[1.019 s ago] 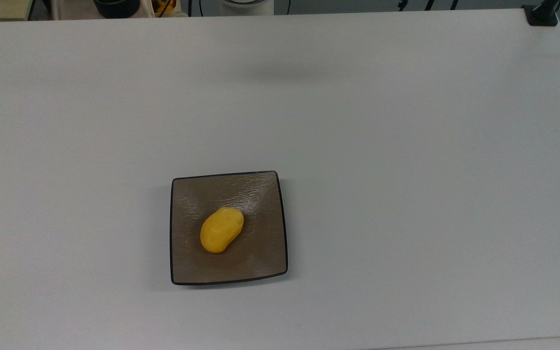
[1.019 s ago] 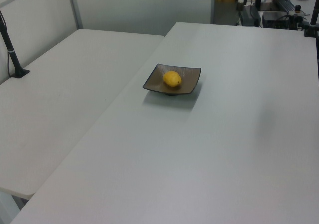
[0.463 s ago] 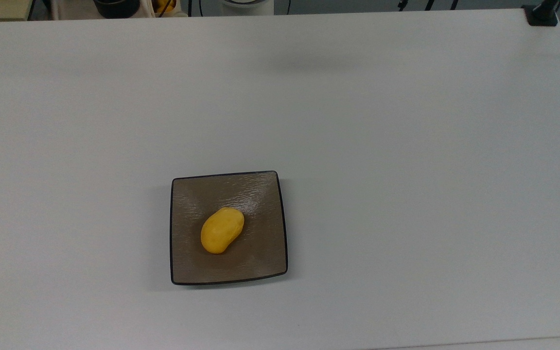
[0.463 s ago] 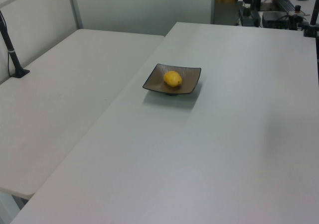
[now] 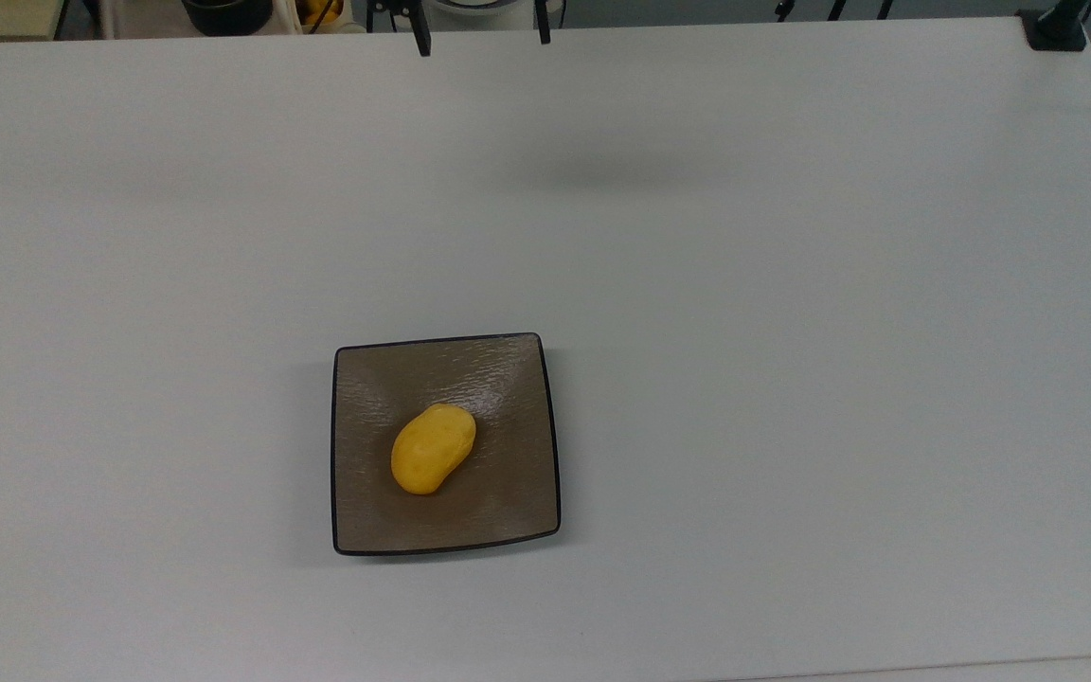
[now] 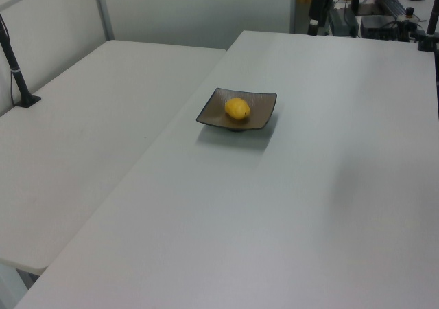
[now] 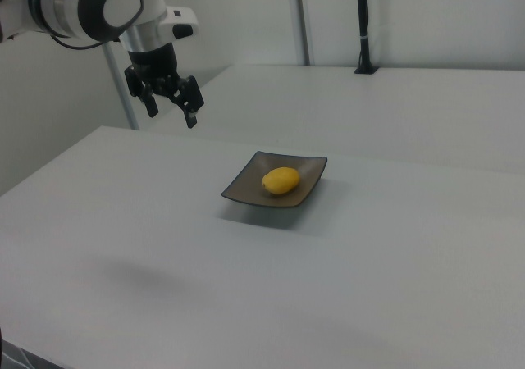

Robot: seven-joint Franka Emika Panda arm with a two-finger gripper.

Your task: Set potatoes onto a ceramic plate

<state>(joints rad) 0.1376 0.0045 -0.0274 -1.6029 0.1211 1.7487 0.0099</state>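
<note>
Potato (image 5: 433, 448) lying on the ceramic plate (image 5: 508, 379), a little toward the plate's side at the top view's left and otherwise about midway between its edges; the lump rests in the shallow dip of the plate's faintly rippled surface, which would explain why it sits settled rather than rolling toward the black rim. Plate standing flat on the white bench (image 5: 792, 332), nearer the bench's edge at the top view's bottom than the far edge, and nearer the top view's left edge than its right; well clear of every corner.

Gripper (image 7: 171, 105) hanging in the air above the bench's far edge, as the right view shows it toward the right view's left, well apart from the plate; its two black fingers (image 7: 191, 111) stand spread, with nothing between them. In the top view the fingertips (image 5: 423, 40) show at the bench's top edge. Judged from this layout, the placing is already done; the empty, parted jaws and the distance from the plate suit an arm that has no further hold to make.

Long axis of the potato: diagonal in the top view, running from the plate's bottom-left corner toward its top-right corner; the broader rounded end lies toward the bottom-left, the slightly narrower end toward the top-right; the bean-like hollow faces the top view's lower right.
</note>
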